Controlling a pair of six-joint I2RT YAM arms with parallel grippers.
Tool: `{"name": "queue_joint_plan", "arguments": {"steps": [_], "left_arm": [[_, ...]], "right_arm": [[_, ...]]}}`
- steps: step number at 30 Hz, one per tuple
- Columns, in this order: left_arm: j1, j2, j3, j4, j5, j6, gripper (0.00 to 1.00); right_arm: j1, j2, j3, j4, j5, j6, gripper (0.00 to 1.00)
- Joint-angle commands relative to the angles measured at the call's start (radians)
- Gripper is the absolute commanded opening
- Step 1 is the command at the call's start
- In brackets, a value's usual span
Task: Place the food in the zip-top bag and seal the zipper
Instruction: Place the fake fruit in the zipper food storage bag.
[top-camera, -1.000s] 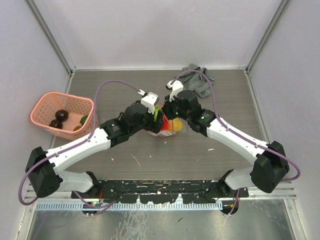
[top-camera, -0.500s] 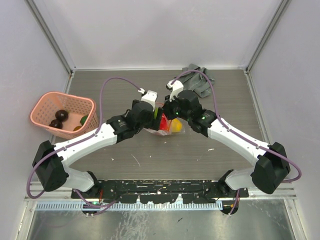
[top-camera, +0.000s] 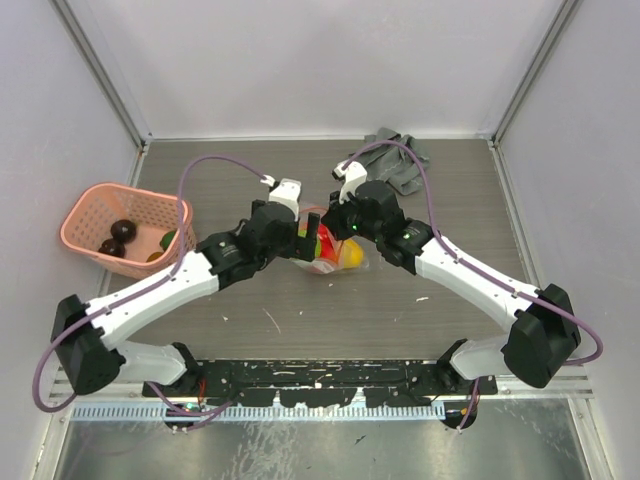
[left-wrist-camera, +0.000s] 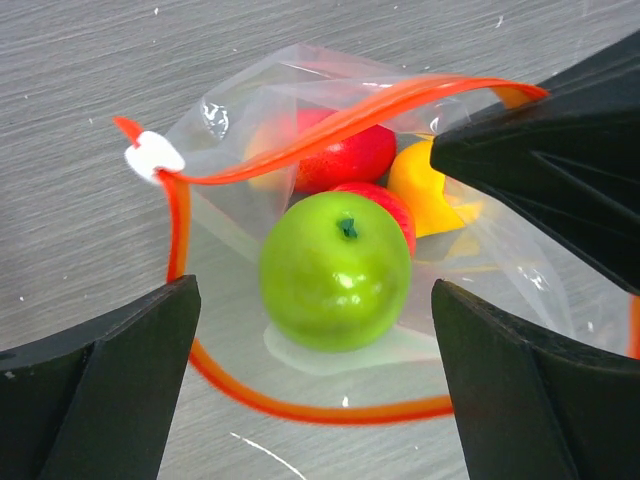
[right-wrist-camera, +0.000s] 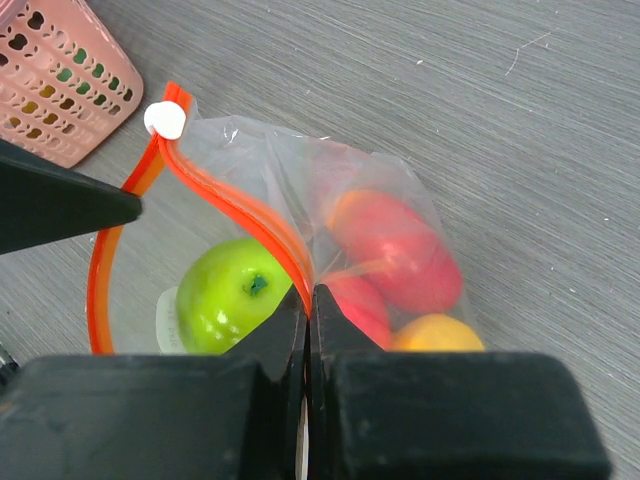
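Note:
The clear zip-top bag (top-camera: 335, 255) lies mid-table with its mouth open. Its red-orange zipper (left-wrist-camera: 330, 125) has a white slider tab (left-wrist-camera: 153, 157) at the left end. Inside lie a green apple (left-wrist-camera: 335, 270), red fruits (left-wrist-camera: 345, 155) and an orange-yellow one (left-wrist-camera: 425, 185). My left gripper (left-wrist-camera: 315, 400) is open and empty, just outside the mouth, its fingers either side of the apple. My right gripper (right-wrist-camera: 308, 300) is shut on the zipper's upper edge (right-wrist-camera: 240, 215) and holds the mouth up. In the top view the left gripper (top-camera: 300, 240) and right gripper (top-camera: 338, 228) face each other over the bag.
A pink perforated basket (top-camera: 90, 205) stands at the left edge with two dark purple-brown fruits (top-camera: 117, 237) and a green piece (top-camera: 170, 238) in it. It also shows in the right wrist view (right-wrist-camera: 60, 80). A grey cloth (top-camera: 395, 165) lies at the back right.
My left gripper has opened wider at the bag mouth and shifted slightly to the left. The green apple now lies in the bag, free of it. The right gripper has held still.

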Motion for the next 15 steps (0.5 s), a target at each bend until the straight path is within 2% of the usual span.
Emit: {"name": "queue_joint_plan", "arguments": {"steps": [1, 8, 15], "left_arm": [[-0.003, -0.126, 0.049, -0.057, 0.010, -0.070, 0.99], [-0.003, -0.217, 0.022, -0.216, -0.052, -0.244, 0.97], [-0.002, -0.219, -0.050, -0.227, -0.020, -0.483, 0.92]], "right_arm": [[-0.004, -0.031, 0.014, 0.081, -0.014, 0.011, 0.01], [-0.004, -0.025, 0.013, 0.088, -0.017, 0.012, 0.01], [-0.004, -0.019, 0.011, 0.094, -0.024, 0.019, 0.01]]}}
